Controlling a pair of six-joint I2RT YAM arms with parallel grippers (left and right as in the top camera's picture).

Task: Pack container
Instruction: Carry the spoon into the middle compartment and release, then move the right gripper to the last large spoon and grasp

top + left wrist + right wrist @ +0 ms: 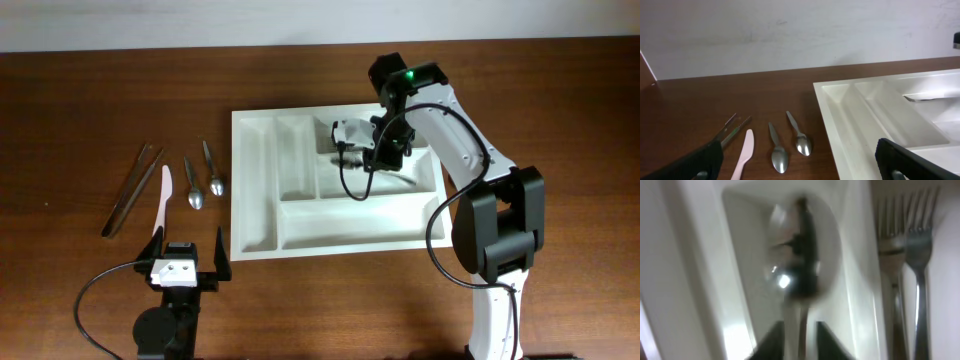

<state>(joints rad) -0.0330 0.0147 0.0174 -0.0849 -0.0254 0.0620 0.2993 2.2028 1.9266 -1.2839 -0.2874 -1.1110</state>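
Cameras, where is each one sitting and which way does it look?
Overhead: above the table, looking straight down at the tray, left arm and right arm.
Left wrist: low over the table, facing the wall; two spoons, its own fingers in the bottom corners.
Right wrist: close above the tray, looking at a blurry spoon and forks; dark fingers at the bottom.
Shared: overhead and left wrist both show the spoons and tray.

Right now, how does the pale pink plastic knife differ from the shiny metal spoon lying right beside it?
The pale pink plastic knife is matte and flat; the shiny metal spoon is reflective, with a rounded bowl. The knife also looks longer than the spoon. Both lie loose on the brown table, outside the white plastic tray.
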